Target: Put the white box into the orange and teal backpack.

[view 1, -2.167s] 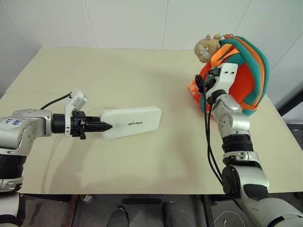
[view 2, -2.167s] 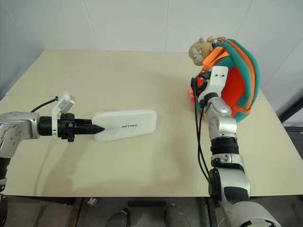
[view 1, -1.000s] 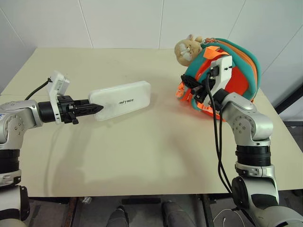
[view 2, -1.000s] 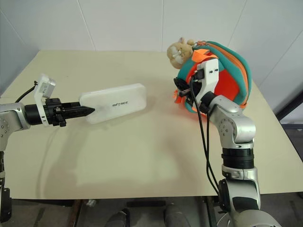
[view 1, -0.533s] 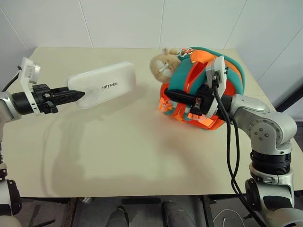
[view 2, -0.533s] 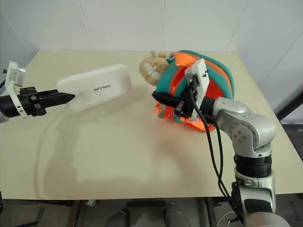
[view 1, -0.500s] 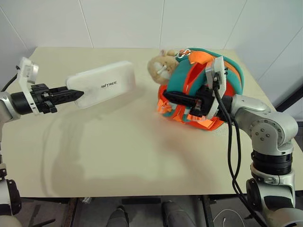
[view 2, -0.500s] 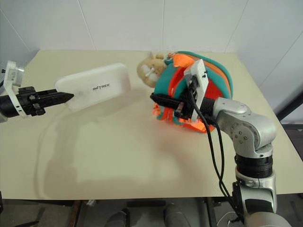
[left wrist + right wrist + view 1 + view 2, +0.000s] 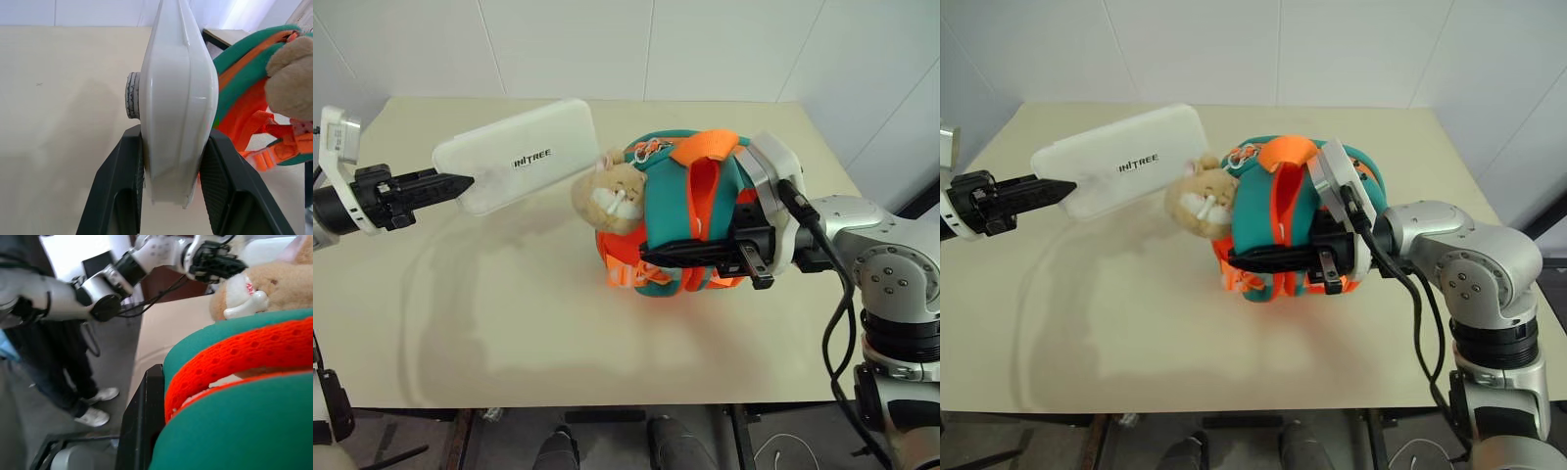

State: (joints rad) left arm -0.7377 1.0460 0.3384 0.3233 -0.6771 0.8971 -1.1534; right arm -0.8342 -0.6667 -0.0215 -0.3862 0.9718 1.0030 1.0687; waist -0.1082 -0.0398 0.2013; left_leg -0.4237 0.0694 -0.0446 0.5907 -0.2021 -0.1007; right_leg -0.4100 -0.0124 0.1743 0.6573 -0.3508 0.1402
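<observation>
White box [image 9: 516, 155], likely stiff, light and slick, hangs end-clamped in left fingers [image 9: 127, 186] above table's far-left corner; right fingers [image 9: 1263, 258] grasp backpack [image 9: 1302, 220] strap.

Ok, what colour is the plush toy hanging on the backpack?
Beige, with a white muzzle; the plush toy shows best in the left eye view.

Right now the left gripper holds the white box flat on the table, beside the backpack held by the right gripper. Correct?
Not quite. The left gripper holds the white box lifted clear of the table, as the left eye view shows. The right gripper does hold the backpack.
</observation>
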